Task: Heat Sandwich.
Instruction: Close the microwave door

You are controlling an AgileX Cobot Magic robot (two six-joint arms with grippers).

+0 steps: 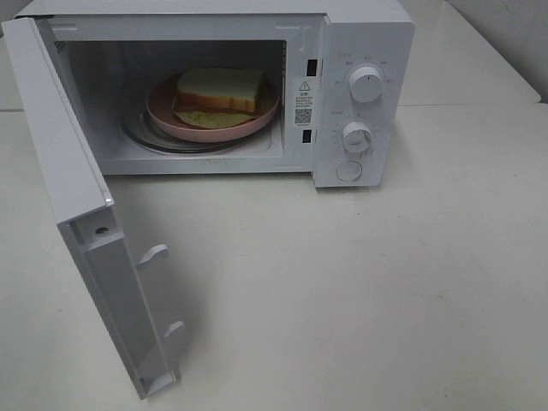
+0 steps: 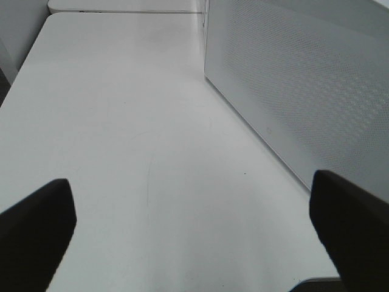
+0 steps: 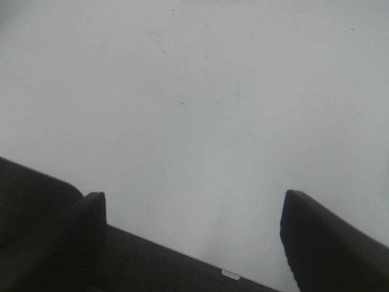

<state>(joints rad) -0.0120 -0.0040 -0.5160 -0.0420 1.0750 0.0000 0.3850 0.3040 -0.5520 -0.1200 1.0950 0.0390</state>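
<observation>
While sandwich [image 1: 218, 88] sits on plate [image 1: 205, 134] inside microwave [image 1: 364, 34], door [image 1: 64, 154] stands open; left hand [image 2: 191, 185], right hand [image 3: 194, 198] wide, empty.

On pink plate [image 1: 257, 122] inside white microwave [image 1: 381, 43]: sandwich [image 1: 218, 88]. At left, wide-open door [image 1: 60, 154], above bare white tabletop [image 1: 360, 291].

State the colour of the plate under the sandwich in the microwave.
Pink; the plate shows best in the exterior high view.
</observation>
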